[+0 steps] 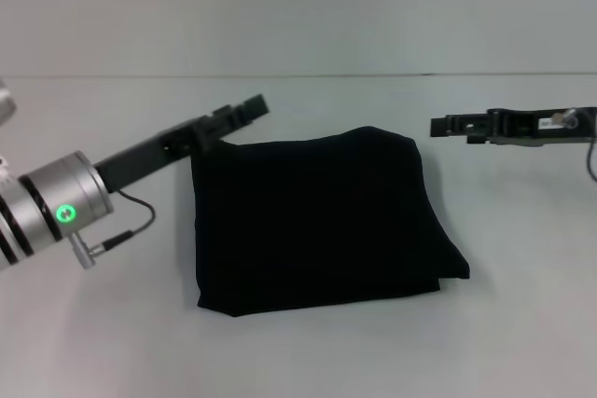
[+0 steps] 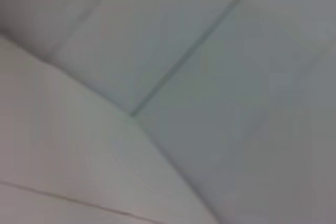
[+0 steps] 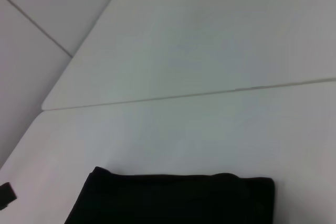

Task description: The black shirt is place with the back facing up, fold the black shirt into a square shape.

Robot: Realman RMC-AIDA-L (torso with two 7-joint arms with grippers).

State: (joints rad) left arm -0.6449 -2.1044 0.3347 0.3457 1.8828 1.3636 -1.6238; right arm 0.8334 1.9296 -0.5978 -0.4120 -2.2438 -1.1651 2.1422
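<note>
A black shirt (image 1: 317,221) is lying folded into a rough square near the middle of a white table (image 1: 522,323), its plain side facing up and its layered edges showing along the near and right sides. No lettering is showing on the cloth.

The left gripper (image 1: 244,109) is hanging above the table at the shirt's far left corner, reaching in from the left on a silver-and-black arm with a green light glowing on its wrist. Its dark fingers are pointing right and slightly toward the back of the table, and it is holding nothing; how far apart the fingers are standing cannot be told from the head view. The left wrist view is taking in only pale, blurred surfaces and seams.

The right gripper (image 1: 448,126) is hovering level off the shirt's far right corner, apart from the cloth and pointing left toward it. It too is carrying nothing, and its opening cannot be made out.

From the right wrist, the shirt (image 3: 173,198) is appearing as a dark slab against the white table (image 3: 210,129), with a seam running across the surface behind it.
</note>
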